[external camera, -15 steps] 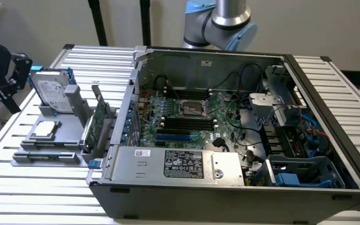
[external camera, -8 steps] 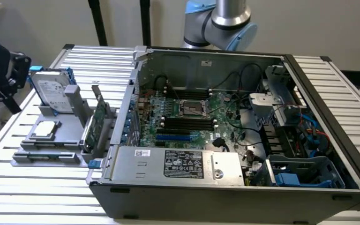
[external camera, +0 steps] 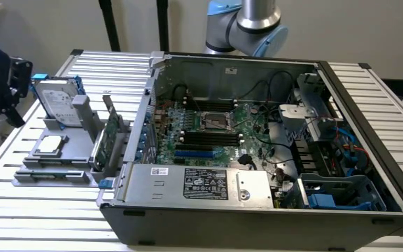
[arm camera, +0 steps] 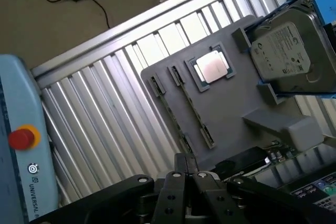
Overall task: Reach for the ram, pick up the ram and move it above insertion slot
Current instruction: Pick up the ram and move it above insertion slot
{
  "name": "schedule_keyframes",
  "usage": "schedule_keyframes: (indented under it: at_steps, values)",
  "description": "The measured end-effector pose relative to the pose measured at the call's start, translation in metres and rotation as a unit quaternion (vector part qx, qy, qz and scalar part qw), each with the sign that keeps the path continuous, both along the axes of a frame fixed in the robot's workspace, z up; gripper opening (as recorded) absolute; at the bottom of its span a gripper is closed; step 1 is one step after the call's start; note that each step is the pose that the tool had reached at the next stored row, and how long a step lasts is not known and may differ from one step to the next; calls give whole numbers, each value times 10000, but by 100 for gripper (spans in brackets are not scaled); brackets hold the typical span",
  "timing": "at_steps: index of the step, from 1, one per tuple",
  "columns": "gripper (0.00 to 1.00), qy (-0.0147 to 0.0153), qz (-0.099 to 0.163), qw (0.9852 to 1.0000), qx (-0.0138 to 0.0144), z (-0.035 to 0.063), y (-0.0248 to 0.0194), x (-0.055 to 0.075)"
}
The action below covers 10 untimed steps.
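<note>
Reach step, grasp not yet made. The slatted tabletop (external camera: 48, 220) carries the open case (external camera: 257, 226) and, toward the exterior view's left, a gray holder (external camera: 75, 149). My claw (arm camera: 190, 176) hangs above the holder, apart from it. It is shut, and I see nothing in it. The ram (arm camera: 191, 107) lies on edge in the holder's long groove. The slot (external camera: 209, 137) is one of the black parallel sockets inside the case. In my judgement a grasp calls for a claw squared across the stick's thin faces.
</note>
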<state>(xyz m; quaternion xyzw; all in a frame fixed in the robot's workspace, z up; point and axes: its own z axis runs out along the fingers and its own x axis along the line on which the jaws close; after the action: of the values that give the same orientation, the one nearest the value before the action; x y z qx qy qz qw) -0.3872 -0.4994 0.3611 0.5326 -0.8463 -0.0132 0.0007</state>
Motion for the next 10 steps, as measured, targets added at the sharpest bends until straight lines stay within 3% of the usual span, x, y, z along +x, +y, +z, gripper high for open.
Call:
schedule_keyframes:
  at_steps: [5, 10]
  values:
    - [11, -12, 457, 9990, 7, -6, 0, 0]
    - [11, -33, 909, 9959, 15, -33, 0, 0]
